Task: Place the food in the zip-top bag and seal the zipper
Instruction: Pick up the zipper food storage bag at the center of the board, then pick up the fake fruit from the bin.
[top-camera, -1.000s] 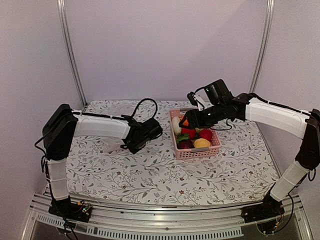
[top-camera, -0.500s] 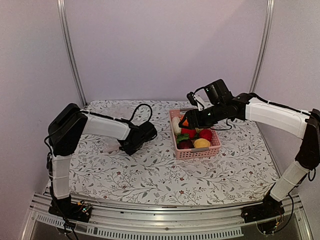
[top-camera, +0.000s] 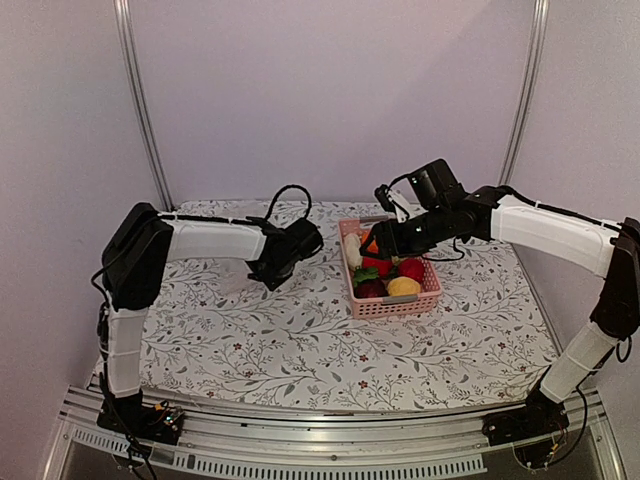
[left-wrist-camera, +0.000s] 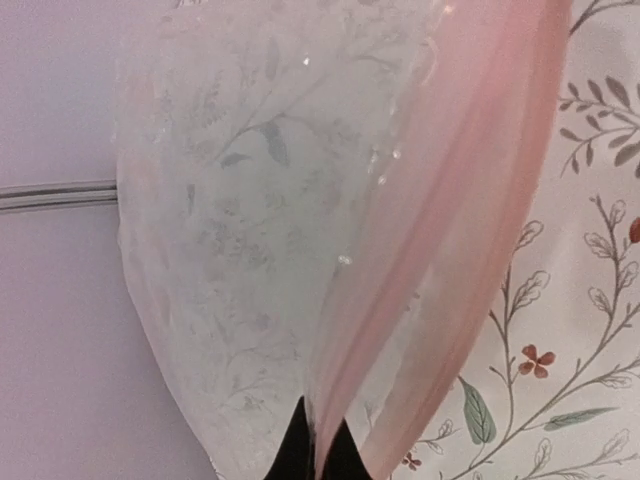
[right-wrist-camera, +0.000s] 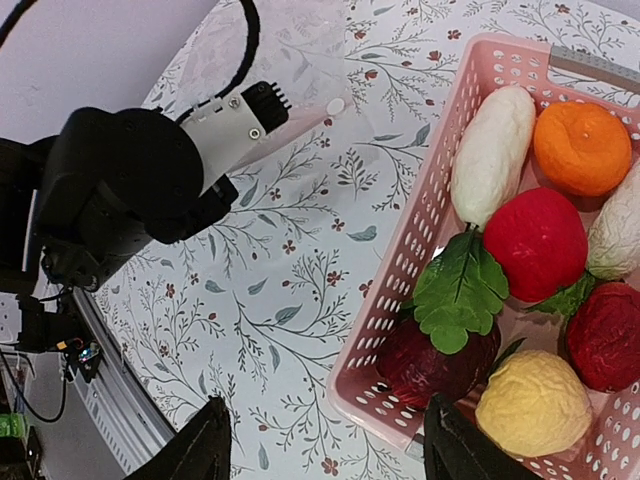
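The food lies in a pink basket (top-camera: 392, 300): white (right-wrist-camera: 490, 150), orange (right-wrist-camera: 582, 145), red (right-wrist-camera: 540, 240), dark purple (right-wrist-camera: 440, 360) and yellow (right-wrist-camera: 535, 400) pieces, one with green leaves (right-wrist-camera: 460, 290). My right gripper (right-wrist-camera: 325, 452) is open and empty, hovering above the basket's near-left corner; it also shows in the top view (top-camera: 378, 240). My left gripper (left-wrist-camera: 318, 455) is shut on the edge of the clear zip-top bag (left-wrist-camera: 250, 230), whose pink-tinted zipper strip (left-wrist-camera: 450, 200) runs up from the fingertips. The bag (right-wrist-camera: 315, 60) lies on the table, left of the basket.
The flowered tablecloth (top-camera: 300, 340) covers the table. The left arm (top-camera: 210, 240) with its cable loop reaches across the left half. The basket (right-wrist-camera: 400, 270) has a grey handle on its far side. Walls and metal posts stand close behind.
My left gripper has moved a little toward the far right and shut on the bag edge. The right arm has not moved.
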